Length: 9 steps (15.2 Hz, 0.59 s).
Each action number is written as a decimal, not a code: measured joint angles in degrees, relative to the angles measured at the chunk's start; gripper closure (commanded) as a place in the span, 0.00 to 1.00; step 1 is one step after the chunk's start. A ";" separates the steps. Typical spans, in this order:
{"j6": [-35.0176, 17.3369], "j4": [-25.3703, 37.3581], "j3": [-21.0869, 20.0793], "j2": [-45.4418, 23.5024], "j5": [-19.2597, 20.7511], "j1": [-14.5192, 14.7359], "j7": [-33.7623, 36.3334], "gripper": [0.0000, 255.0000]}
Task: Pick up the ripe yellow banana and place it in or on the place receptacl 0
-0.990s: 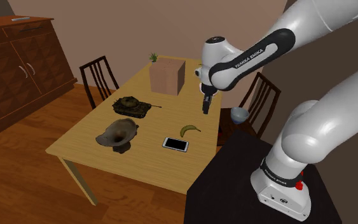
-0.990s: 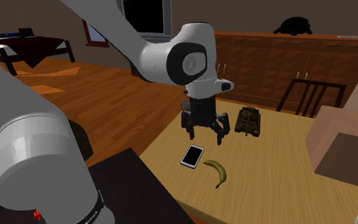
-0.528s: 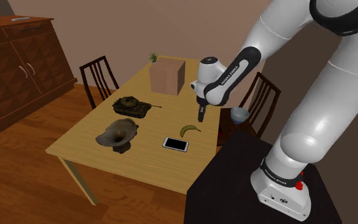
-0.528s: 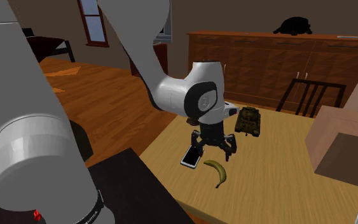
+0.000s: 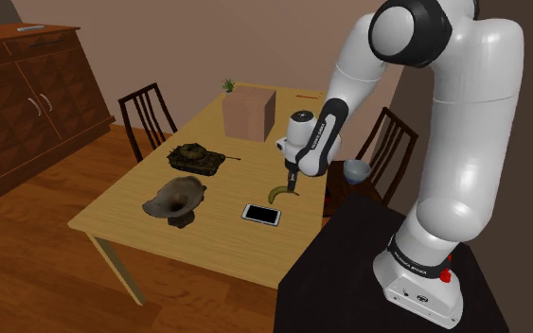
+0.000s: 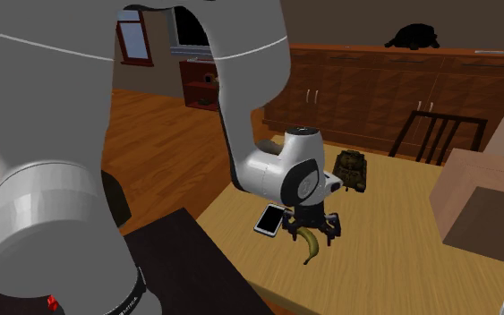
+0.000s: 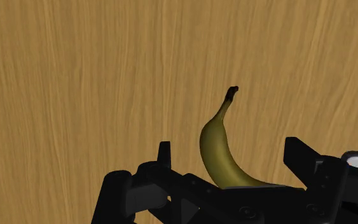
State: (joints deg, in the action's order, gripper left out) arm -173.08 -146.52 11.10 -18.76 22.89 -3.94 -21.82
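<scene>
The claw hangs low over the wooden worktop, right of centre in the shoulder view, pointing straight down at the banana. In the wrist view its two black fingers stand spread apart with the yellow-green banana lying between them. The fingers are released and neither touches the fruit, whose dark stem points away from the hand. In the second exterior view the banana lies flat on the worktop, lower centre of the frame, with a white-edged phone just beside it to the left. Further off on the worktop sit a dark green toy tank, a brown box and a grey horn-shaped vessel – all well apart from the banana.
</scene>
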 measured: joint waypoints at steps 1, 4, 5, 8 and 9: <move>-0.91 0.42 0.14 -1.19 0.18 0.04 0.03 0.00; -3.02 1.69 0.54 -4.36 0.43 0.07 0.19 0.00; -3.64 2.07 0.71 -5.33 0.49 0.20 0.34 0.00; -5.46 3.70 0.99 -8.71 0.48 0.32 0.62 0.00; -5.77 3.77 1.12 -9.09 0.50 0.44 0.70 0.00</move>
State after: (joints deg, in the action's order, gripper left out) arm -178.85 -142.75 12.22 -27.84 23.39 -3.50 -21.12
